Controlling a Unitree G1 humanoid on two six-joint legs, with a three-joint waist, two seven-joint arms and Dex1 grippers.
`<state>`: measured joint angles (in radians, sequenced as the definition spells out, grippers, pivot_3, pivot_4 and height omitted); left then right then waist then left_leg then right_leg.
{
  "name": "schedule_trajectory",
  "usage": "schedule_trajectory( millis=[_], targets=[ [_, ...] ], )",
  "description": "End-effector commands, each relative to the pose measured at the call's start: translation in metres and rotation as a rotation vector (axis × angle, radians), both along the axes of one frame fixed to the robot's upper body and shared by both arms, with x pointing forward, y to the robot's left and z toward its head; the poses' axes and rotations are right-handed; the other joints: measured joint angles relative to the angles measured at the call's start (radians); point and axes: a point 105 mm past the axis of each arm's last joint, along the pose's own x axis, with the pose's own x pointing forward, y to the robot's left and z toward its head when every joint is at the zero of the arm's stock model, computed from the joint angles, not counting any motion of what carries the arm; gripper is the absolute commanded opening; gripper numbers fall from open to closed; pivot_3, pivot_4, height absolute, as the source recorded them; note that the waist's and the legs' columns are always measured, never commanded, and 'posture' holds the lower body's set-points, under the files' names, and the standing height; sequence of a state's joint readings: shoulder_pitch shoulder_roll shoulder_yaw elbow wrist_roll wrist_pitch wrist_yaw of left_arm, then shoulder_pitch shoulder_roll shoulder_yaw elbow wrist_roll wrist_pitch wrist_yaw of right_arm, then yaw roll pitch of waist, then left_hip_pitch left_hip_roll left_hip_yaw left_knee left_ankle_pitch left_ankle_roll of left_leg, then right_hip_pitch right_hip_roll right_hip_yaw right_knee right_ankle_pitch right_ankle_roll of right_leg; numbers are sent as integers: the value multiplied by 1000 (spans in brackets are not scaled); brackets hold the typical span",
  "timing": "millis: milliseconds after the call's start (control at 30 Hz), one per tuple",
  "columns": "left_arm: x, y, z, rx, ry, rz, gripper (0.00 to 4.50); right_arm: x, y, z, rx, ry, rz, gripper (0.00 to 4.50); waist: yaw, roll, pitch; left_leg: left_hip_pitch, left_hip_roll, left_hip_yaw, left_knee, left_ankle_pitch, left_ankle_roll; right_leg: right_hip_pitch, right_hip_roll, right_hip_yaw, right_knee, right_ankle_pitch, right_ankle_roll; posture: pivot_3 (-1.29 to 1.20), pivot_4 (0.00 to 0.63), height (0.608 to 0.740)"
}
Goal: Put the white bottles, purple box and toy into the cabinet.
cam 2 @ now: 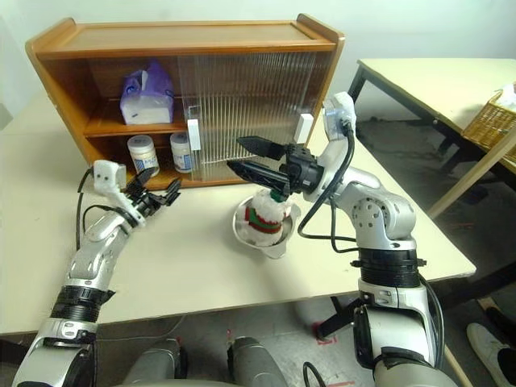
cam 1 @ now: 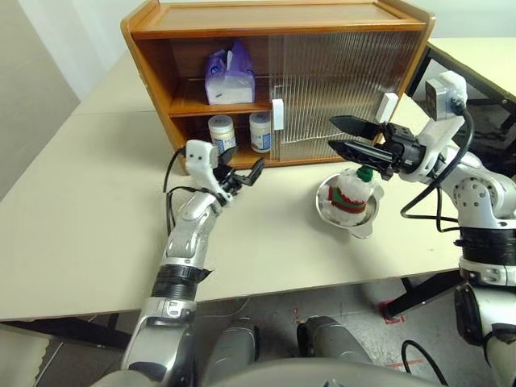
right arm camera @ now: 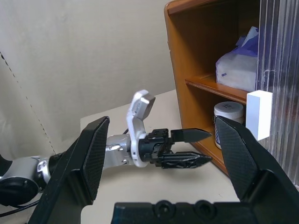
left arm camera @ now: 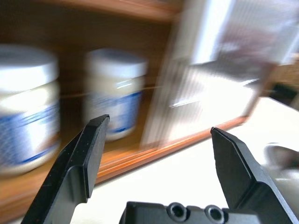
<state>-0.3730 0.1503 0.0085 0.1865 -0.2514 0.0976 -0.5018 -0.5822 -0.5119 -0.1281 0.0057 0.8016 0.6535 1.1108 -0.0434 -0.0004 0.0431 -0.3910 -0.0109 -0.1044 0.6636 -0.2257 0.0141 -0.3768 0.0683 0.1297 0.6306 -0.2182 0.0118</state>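
Both pincers gape empty: the left pincer (cam 1: 242, 172) before the cabinet (cam 1: 274, 20), the right pincer (cam 1: 348, 135) above the toy (cam 1: 353, 190). A careless grab could tip its steel bowl (cam 1: 330, 211).

No words, brand names or numbers can be read anywhere. The two white bottles (cam 1: 222, 132) (cam 1: 260, 131), left of centre in the upper half of the frame, carry pale labels with blue printing, but the printing is too small and blurred to make out. The purple box (cam 1: 228, 78) above them bears a small dark mark that cannot be read either.
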Motion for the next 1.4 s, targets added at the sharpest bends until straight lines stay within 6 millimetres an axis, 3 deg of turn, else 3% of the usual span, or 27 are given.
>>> schedule_trajectory(
  millis=[33,267,367,567,800,1300,1400],
  targets=[
    [-4,-25,10,-11,-5,-95,3522,-2,-1,-1,-12,-7,-5,4500,0,0,0,0,3,0,0,0,0,0,0,1,0,0,0,-89,21,740],
    [-2,-65,27,-36,-40,-164,988,-5,-5,-3,-17,-5,-23,4500,-2,0,0,0,6,0,0,0,0,0,1,-1,0,0,-1,-116,13,740],
    [9,-81,34,-58,-55,-136,18,-5,-9,-3,-20,-10,-39,4500,-6,0,0,0,5,1,1,0,1,1,1,-1,0,0,0,-134,7,740],
    [32,-84,43,-53,-92,20,18,-6,-9,-2,-21,-12,-43,4500,-21,0,0,4,5,1,2,0,2,6,1,-1,0,0,1,-148,2,740],
    [50,-53,40,-41,-111,285,18,-7,-11,-1,-24,-13,-47,4500,-46,0,0,10,0,4,2,-1,3,11,2,-6,-1,-2,5,-151,4,740],
    [49,-1,53,-79,-177,579,18,-5,-9,-1,-28,-11,-34,4500,-64,0,0,10,-3,10,6,-2,6,13,2,-6,0,-3,6,-123,9,740],
    [45,19,54,-91,-179,654,18,-4,-8,-1,-27,-10,-30,4500,-67,0,0,11,-3,10,6,-2,6,13,2,-6,0,-3,6,-119,9,740]
  ],
)
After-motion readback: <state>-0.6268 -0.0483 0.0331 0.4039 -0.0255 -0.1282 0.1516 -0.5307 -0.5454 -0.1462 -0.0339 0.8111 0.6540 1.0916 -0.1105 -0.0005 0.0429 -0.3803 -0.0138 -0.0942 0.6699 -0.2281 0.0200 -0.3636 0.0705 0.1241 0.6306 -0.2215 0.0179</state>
